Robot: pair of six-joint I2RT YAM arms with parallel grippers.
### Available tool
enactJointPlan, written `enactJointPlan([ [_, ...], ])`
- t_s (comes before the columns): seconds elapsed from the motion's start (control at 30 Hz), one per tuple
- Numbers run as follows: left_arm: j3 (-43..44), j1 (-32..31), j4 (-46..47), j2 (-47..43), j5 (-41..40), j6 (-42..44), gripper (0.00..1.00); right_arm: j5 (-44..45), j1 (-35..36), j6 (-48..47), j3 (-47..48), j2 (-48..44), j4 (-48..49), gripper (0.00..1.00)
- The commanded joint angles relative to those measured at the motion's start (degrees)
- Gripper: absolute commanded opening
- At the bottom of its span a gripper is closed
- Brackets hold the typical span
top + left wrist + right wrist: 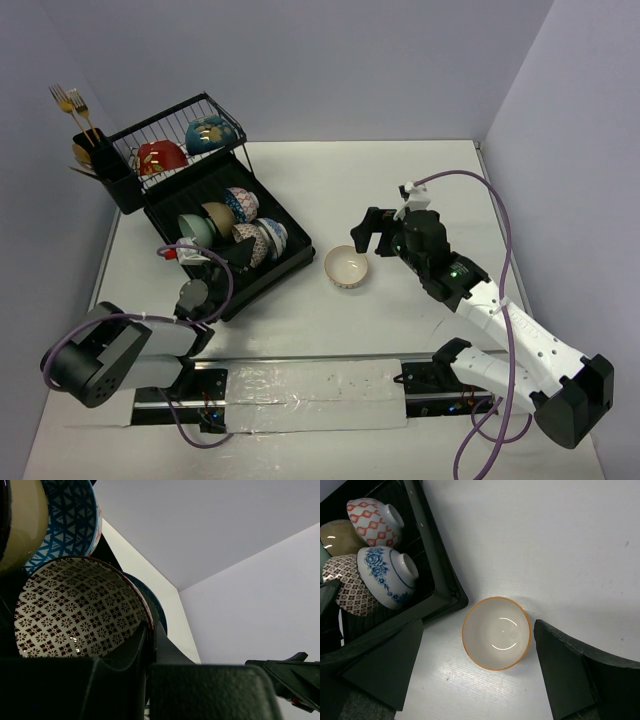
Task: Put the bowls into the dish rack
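Observation:
The black dish rack [268,272] stands at the back left. A red bowl [162,157] and a teal bowl [210,133] sit in its upper wire tier, and several bowls lean in its lower tray. My left gripper [240,252] is shut on the rim of a brown-patterned bowl [70,610] in that tray, beside a blue-patterned bowl [70,525]. A cream bowl with an orange rim [496,632] stands upright on the table just right of the rack's corner [451,591]. My right gripper [477,667] hangs above it, open, with a finger on either side.
A black utensil cup with gold forks [95,150] hangs on the rack's left end. Along the tray's right side lie a blue-flowered bowl [387,575] and a red-patterned bowl [372,520]. Grey walls close in at the back and both sides.

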Motion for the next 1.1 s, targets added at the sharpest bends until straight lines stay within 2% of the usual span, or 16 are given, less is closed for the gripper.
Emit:
enactJointPlan([
  [0.0,-3.64,-0.03,15.06,2.46,1.5,-0.69,0.0,0.52,-0.23,-0.71,0.29,-0.11,1.83,0.99],
  [0.23,-5.4,-0.82,9.54,-0.87,-2.79,-3.76,0.0,1.31,-0.23,-0.89,0.03,-0.81,1.57,0.99],
  [0.4,-5.67,-2.05,-0.93,-6.4,-5.53,-5.26,0.0,0.78,-0.14,-0.62,-0.06,-0.55,1.92,0.99],
  [0.73,-8.12,-2.49,1.26,-0.79,-6.76,-12.55,0.0,1.04,-0.23,-0.8,0.29,-0.98,1.48,0.99],
  [0.87,-8.48,-2.76,-0.93,-2.62,-8.69,-13.52,0.01,1.22,-0.14,-0.8,0.2,-1.07,1.39,0.99],
  [0.97,-7.78,-3.11,-8.73,-8.41,-10.27,-13.78,0.05,1.05,-0.23,-0.62,0.29,-0.81,1.48,0.99],
  [1.07,-5.33,-3.55,-27.49,-16.83,-12.55,-13.79,0.05,0.78,-0.14,-0.62,0.29,-0.63,1.74,0.99],
])
